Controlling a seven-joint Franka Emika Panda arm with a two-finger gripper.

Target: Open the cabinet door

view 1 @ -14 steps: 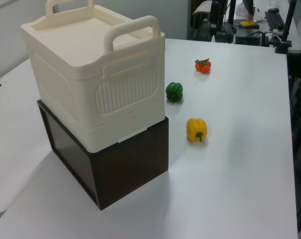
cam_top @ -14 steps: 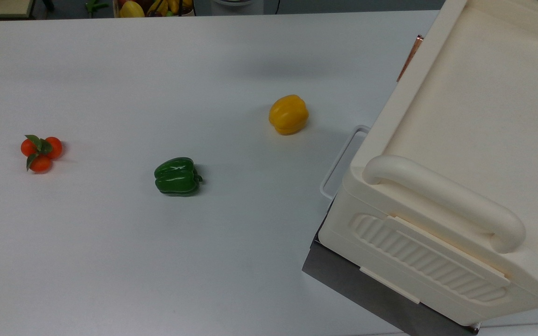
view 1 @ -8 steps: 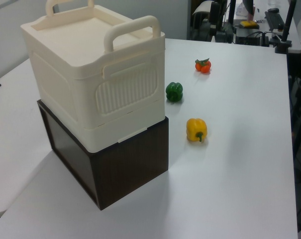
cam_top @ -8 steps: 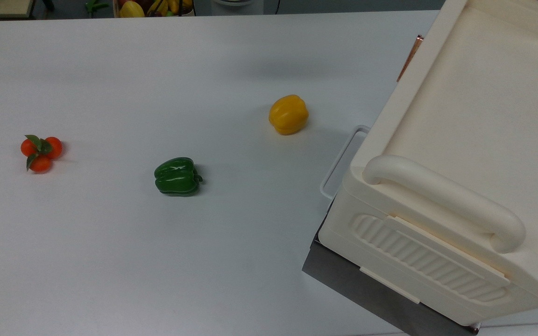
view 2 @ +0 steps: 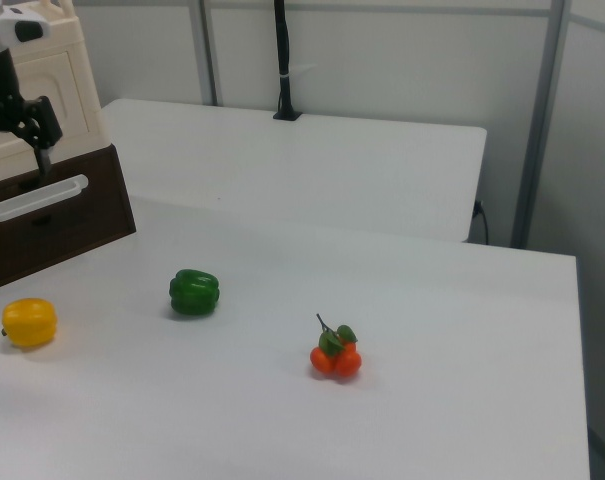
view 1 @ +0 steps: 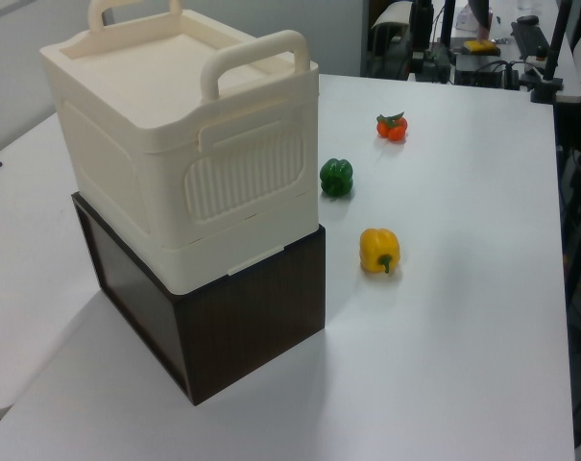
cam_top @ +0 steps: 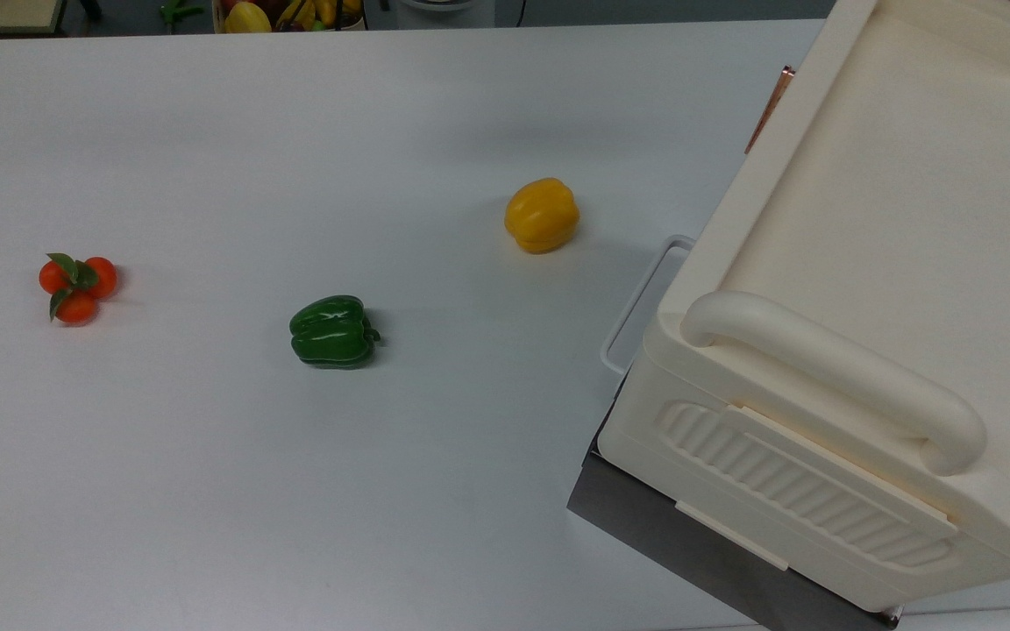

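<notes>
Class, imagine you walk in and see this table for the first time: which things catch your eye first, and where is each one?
The big cream cabinet on its dark base dominates the left view's left, with thick rounded handles on top. On the white table beside it lie bright fruits: a yellow pepper nearest the cabinet, a green pepper further off, and a cluster of small oranges at the top view's far left. In the right view, the robot's dark pincer hangs before the cabinet front.

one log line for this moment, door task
phase: approach | tool: in front of the cabinet in the right view, holding nothing | cabinet door: looks shut | table: green pepper, yellow pepper
</notes>
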